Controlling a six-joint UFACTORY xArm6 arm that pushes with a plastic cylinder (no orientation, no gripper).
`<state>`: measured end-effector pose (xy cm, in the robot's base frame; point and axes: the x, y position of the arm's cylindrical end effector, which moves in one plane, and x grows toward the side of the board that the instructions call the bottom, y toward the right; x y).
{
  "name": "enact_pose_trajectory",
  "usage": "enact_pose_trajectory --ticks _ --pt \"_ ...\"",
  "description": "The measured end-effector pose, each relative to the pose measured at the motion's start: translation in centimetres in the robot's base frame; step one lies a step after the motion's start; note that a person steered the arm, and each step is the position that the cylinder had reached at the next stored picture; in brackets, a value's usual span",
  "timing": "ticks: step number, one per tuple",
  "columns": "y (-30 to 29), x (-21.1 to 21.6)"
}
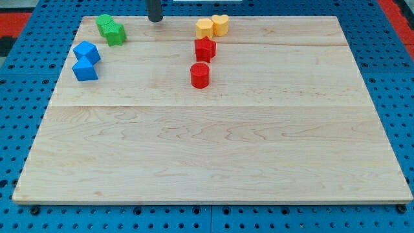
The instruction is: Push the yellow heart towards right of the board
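The yellow heart (221, 24) stands near the board's top edge, a little right of centre. A second yellow block (204, 28), its shape unclear, touches its left side. My tip (155, 19) is at the view's top, well left of both yellow blocks and right of the green blocks. It touches no block.
A red star-like block (205, 48) sits just below the yellow pair, with a red cylinder (200, 75) below it. Two green blocks (110, 29) lie at the top left, two blue blocks (85, 60) below them. The wooden board (213, 155) rests on a blue pegboard.
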<state>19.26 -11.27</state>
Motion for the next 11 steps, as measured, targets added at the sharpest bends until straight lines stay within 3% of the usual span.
enact_pose_trajectory --ticks 3,7,8,10,11 --pt "5.6 0.1" --pt "22.3 0.2" --pt "18.6 0.0" --pt "1.9 0.0" --pt "8.4 1.8"
